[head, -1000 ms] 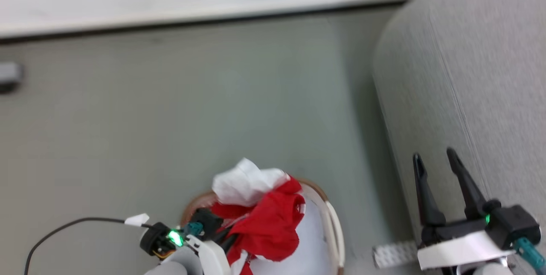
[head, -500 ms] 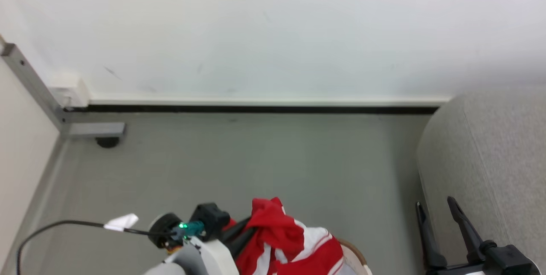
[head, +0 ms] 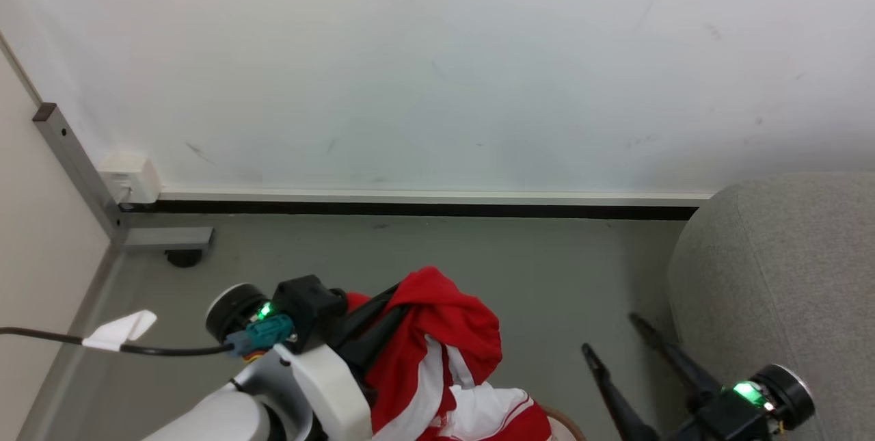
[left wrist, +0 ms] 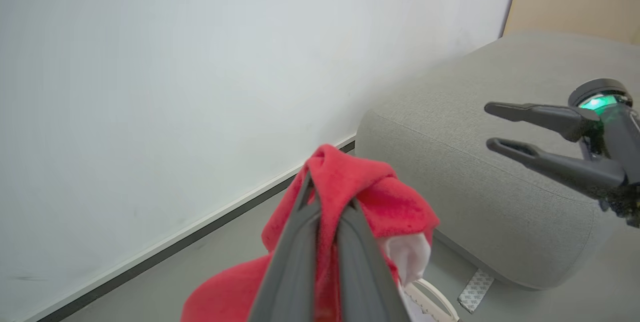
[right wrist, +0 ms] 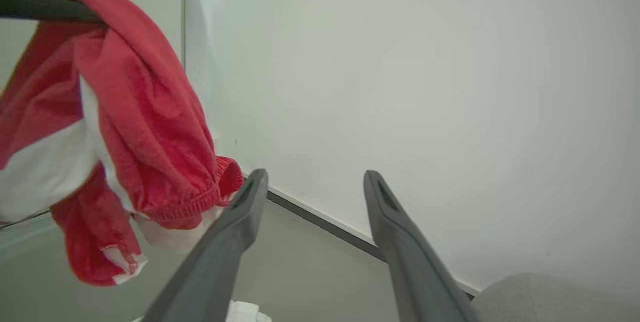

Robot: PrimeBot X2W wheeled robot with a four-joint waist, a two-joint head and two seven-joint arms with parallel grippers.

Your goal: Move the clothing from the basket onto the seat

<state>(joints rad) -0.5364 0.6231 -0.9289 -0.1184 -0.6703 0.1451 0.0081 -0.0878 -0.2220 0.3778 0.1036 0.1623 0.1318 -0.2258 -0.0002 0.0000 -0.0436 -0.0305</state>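
Red clothing point(head: 437, 345) hangs in the air just above the basket point(head: 566, 422), to the left of the grey seat point(head: 786, 256). Only a small fold is pinched, so the garment could slip free or its trailing ends could snag the rim. The left gripper point(left wrist: 327, 194) is clamped on that fold. The right gripper point(right wrist: 315, 177) is spread wide and holds nothing.

Soft, even indoor light fills every view. The white wall point(head: 437, 65) beyond the grippers is bright without glare. A faint shadow darkens the floor point(head: 478, 249) along the seat point(head: 786, 256), ahead of the right gripper point(head: 610, 333). Close to each wrist lens the finger bases blur, while the clothing point(left wrist: 370, 197) at the left gripper point(left wrist: 327, 196) looks sharp.
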